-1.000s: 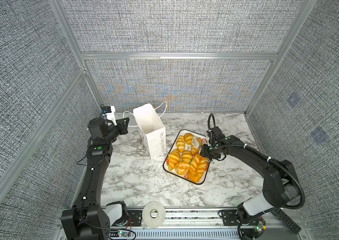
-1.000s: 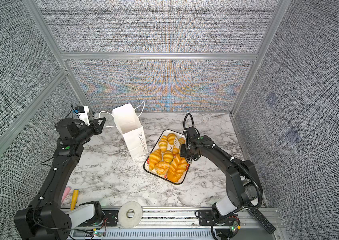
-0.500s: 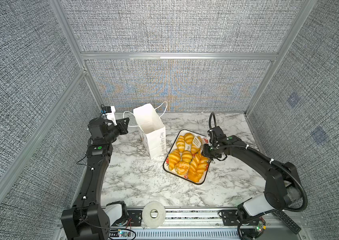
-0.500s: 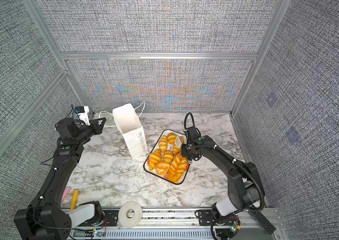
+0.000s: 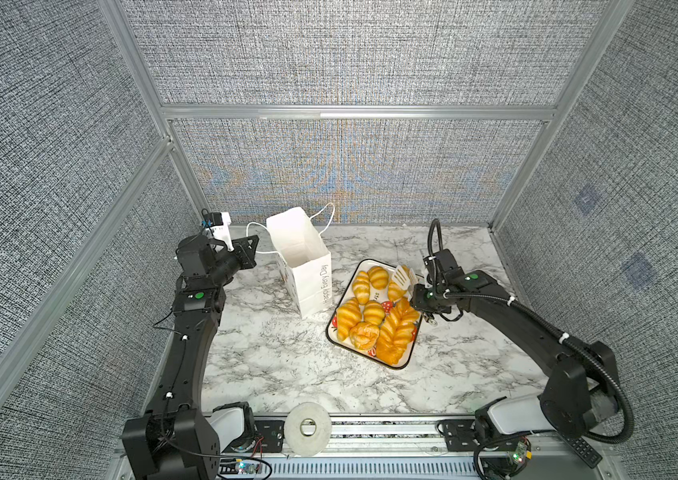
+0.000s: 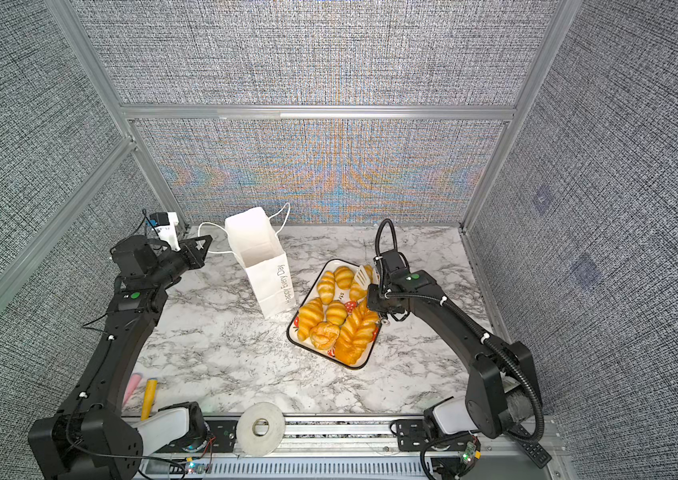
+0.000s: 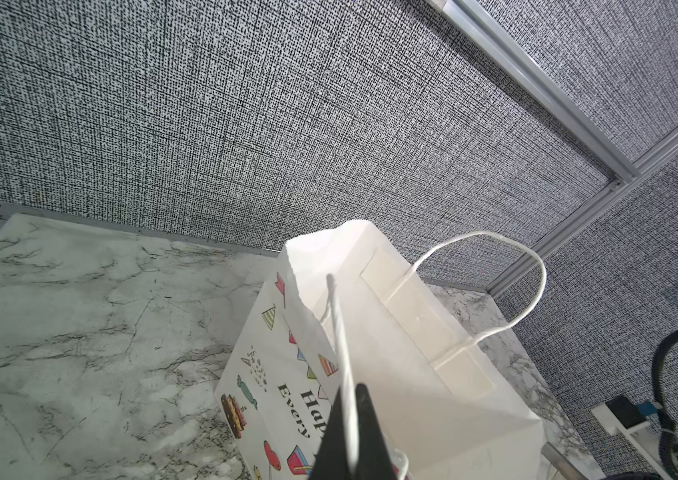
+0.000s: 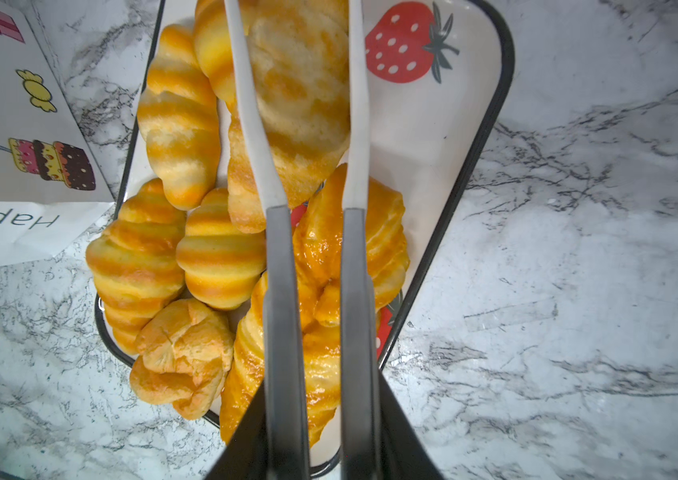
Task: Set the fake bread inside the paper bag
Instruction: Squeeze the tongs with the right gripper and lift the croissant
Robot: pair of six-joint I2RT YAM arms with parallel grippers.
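Narrower than a second ago, grey-handled white tongs (image 8: 277, 249) clamped in my right claw (image 8: 323, 424) bracket a pale toy croissant (image 8: 300, 83), upper centre, on the strawberry tray (image 8: 445, 124). My left claw (image 7: 347, 432) pinches the cord (image 7: 339, 332) of the white paper bag (image 5: 308, 270). Next: squeeze, then lift bagward.
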